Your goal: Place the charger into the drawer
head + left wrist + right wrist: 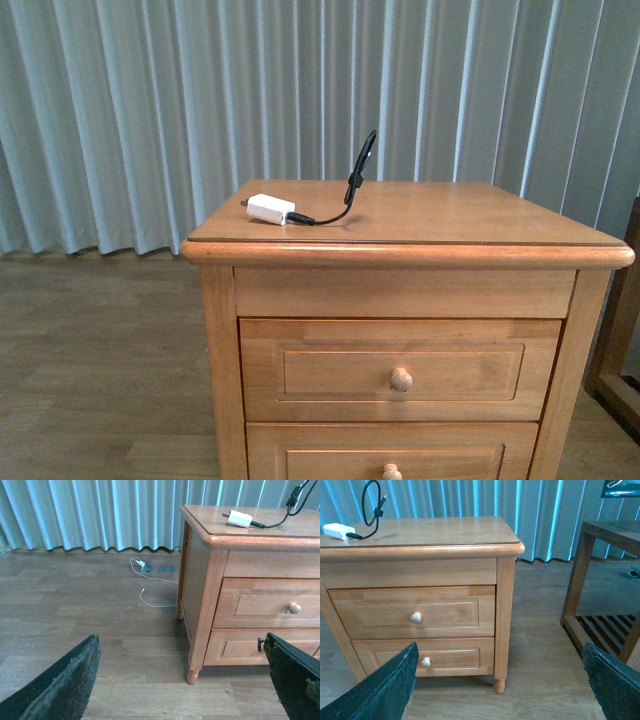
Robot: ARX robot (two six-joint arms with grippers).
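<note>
The charger (271, 209) lies on top of the nightstand (400, 255), toward its left side as the robot faces it. The white plug block lies flat, and its thin black cable (352, 185) curls up from the block in a standing loop. The drawer (330, 370), the upper of the two, is fully closed, with its round wooden knob (401, 379) facing the robot; the lower drawer (330, 462) beneath it is closed as well. Neither arm appears in the front view. In the left wrist view the left gripper (181, 642) has its dark fingers (65, 680) spread wide with nothing between them, well apart from the nightstand. The right gripper (500, 647) is likewise spread wide and empty, facing the drawer fronts. A white cord (150, 592) lies on the wooden floor (75, 605) beside the nightstand, and a dark wooden table (592, 535) stands on its other side.
</note>
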